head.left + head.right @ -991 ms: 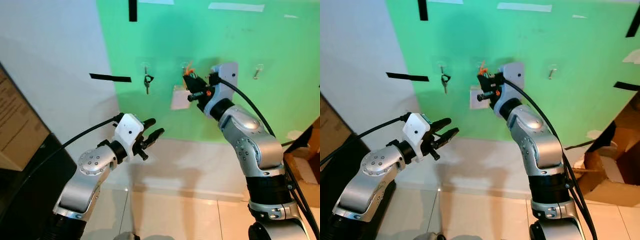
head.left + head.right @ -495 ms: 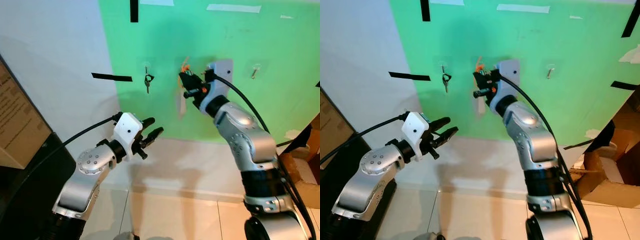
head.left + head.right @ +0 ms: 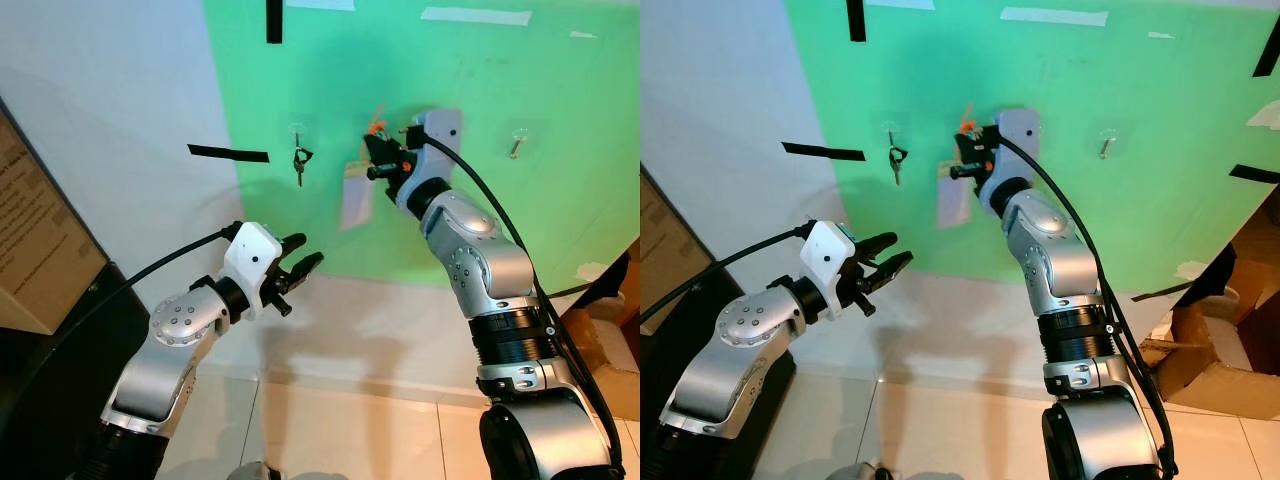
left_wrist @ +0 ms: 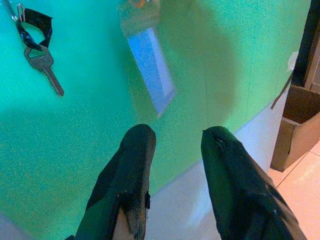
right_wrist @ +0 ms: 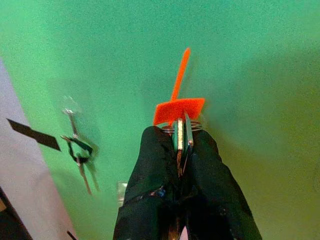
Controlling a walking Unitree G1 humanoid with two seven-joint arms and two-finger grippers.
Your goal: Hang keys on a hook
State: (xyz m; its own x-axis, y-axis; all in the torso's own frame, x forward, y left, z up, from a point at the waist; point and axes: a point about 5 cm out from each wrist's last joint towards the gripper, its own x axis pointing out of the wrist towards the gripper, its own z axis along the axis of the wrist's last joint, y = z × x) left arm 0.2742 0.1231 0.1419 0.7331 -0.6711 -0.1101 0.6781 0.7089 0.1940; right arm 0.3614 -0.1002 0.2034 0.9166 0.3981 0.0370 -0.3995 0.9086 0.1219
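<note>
My right gripper (image 3: 379, 152) is raised against the green wall (image 3: 560, 200) and is shut on a key ring with an orange tag (image 5: 179, 107). The keys (image 5: 180, 139) are pinched between its fingertips. A pale card (image 3: 352, 195) dangles below the gripper. The orange tag (image 3: 376, 123) sticks up where the middle hook is; the hook itself is hidden. Another key on a black strap (image 3: 298, 165) hangs from the left hook. A third hook (image 3: 516, 143) is further right. My left gripper (image 3: 301, 268) is open and holds nothing, low and left of the wall hooks.
Black tape strips (image 3: 228, 153) cross the wall. A cardboard box (image 3: 35, 250) stands at the left over a black object (image 3: 60, 370). More cardboard boxes (image 3: 1215, 345) lie at the right on the tiled floor (image 3: 350, 430).
My right gripper has moved closer to the wall, with the keys; the pale card has swung beneath it. The left arm has hardly moved.
</note>
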